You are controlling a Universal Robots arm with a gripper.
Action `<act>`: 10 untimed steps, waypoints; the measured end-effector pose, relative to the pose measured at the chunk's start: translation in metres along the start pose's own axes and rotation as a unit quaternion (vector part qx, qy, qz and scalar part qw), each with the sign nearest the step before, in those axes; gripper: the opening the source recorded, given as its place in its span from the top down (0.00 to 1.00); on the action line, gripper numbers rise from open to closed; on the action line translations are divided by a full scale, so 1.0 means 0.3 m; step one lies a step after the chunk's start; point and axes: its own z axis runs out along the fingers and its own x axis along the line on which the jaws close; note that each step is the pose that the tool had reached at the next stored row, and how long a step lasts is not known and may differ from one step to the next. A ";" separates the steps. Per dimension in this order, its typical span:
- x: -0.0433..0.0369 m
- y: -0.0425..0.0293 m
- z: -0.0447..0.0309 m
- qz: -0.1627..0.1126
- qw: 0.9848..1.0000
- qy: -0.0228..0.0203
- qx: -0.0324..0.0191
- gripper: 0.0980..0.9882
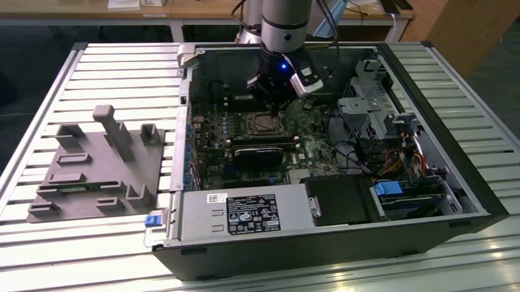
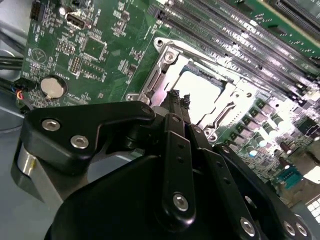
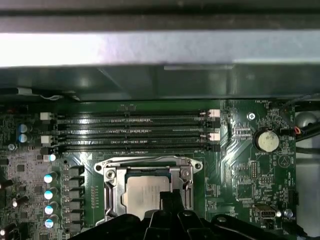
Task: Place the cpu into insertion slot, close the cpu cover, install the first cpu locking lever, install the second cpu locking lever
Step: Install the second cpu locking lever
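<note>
Cpu (image 3: pixel 144 194) sits in the insertion slot (image 3: pixel 111 189) with the cpu cover (image 3: pixel 148 163) down around it, framed in both wrist views. Your gripper (image 2: pixel 176 100) hovers just above the socket's edge, fingers drawn narrow and holding nothing (as far as you can see). Push down off-line and, in my judgement, you could scrape the green board (image 3: pixel 240 165) or bend the frame. The open computer case (image 1: pixel 455 146) holds the board, 1 black card (image 1: pixel 258 155) and cabling.

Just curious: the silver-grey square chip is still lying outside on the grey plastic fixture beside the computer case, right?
Not outside: in both wrist views the silver-grey square chip sits in the silver-rimmed square socket on the green circuit board, with the black gripper right above it.
</note>
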 end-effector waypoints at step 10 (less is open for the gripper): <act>-0.001 -0.006 -0.024 0.000 1.000 0.000 0.000 0.99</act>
